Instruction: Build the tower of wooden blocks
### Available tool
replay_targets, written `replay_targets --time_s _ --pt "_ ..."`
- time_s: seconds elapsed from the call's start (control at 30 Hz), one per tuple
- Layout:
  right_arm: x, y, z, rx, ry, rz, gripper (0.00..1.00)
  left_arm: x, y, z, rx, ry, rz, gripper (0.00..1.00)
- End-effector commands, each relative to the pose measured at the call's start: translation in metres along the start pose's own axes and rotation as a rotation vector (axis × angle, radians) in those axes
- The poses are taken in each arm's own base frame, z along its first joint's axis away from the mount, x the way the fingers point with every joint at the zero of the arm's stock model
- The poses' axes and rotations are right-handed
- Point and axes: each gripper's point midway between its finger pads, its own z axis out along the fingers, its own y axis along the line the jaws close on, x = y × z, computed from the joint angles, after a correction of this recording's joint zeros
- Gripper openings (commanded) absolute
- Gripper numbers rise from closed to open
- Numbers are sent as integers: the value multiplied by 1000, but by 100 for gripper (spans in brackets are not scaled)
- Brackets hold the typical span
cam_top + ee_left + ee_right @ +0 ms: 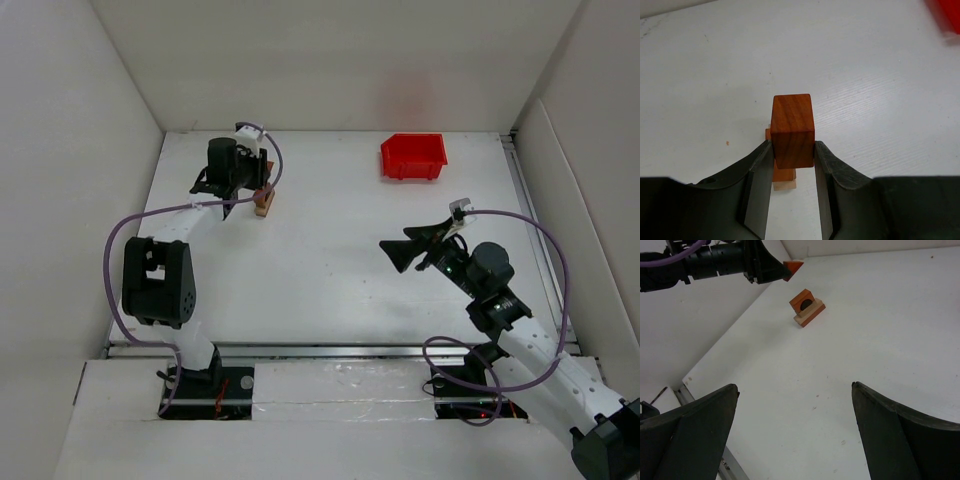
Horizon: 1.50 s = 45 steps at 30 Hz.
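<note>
My left gripper [793,152] is shut on a reddish-brown wood block [792,129] and holds it above the tower [784,179]. The tower is a small stack: a tan slab at the bottom with reddish-brown pieces on it, one an arch with a dark half-round in its opening [807,306]. In the top view the tower [264,201] stands at the back left beside the left gripper [254,190]. My right gripper [392,249] is open and empty over the table's middle right, its jaws spread wide in the right wrist view [795,390].
A red plastic bin [413,156] stands at the back right of the white table [330,250]. White walls close in the table on the left, back and right. The left arm's purple cable [115,250] loops at the left.
</note>
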Motion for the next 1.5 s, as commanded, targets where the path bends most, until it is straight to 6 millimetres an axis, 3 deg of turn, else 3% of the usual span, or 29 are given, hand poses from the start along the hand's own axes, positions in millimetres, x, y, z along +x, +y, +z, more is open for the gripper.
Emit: replay_targets --time_s 0.0,0.7,1.47 --pt "-17 9 2 -26 -61 -26 100 -9 5 2 -16 -46 30 6" --pt "-16 6 0 -22 -56 -27 100 35 22 12 -97 47 36 12" --pt "-17 9 0 -33 -52 -34 100 37 24 11 -100 67 60 24"
